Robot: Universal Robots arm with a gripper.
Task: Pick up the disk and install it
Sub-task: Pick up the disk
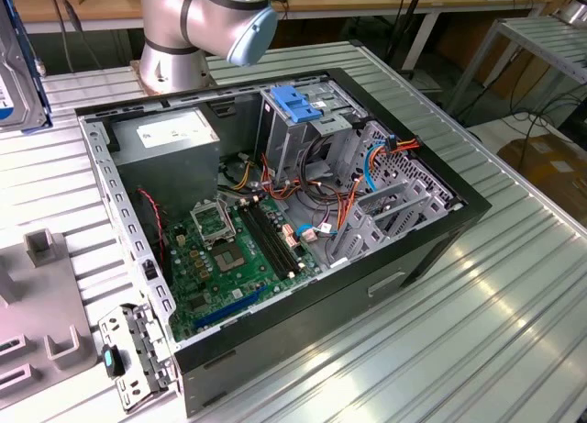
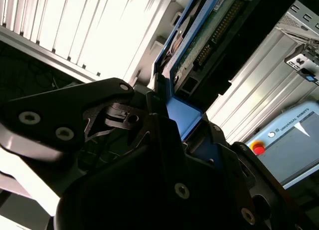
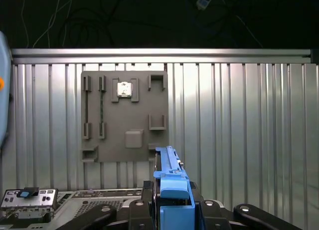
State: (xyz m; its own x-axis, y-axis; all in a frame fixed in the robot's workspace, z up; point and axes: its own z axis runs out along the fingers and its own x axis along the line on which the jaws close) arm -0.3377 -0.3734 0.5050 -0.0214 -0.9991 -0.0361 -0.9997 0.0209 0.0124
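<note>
The disk (image 1: 20,70) hangs in the air at the exterior view's far left edge, above the slatted table and well outside the open computer case (image 1: 440,235). In the first wrist view its blue plastic side rail (image 3: 172,187) stands edge-on between the black fingers of my gripper (image 3: 172,210), which is shut on it. The second wrist view shows the disk's underside (image 2: 209,35), with a green circuit board and connector pins, reaching out from the gripper (image 2: 167,113).
Inside the case are a blue drive bracket (image 1: 295,104), a grey power supply (image 1: 170,134), the motherboard (image 1: 234,249) and loose cables. A grey fixture plate (image 3: 124,115) lies on the table beside the case. The arm's base (image 1: 179,38) stands behind the case.
</note>
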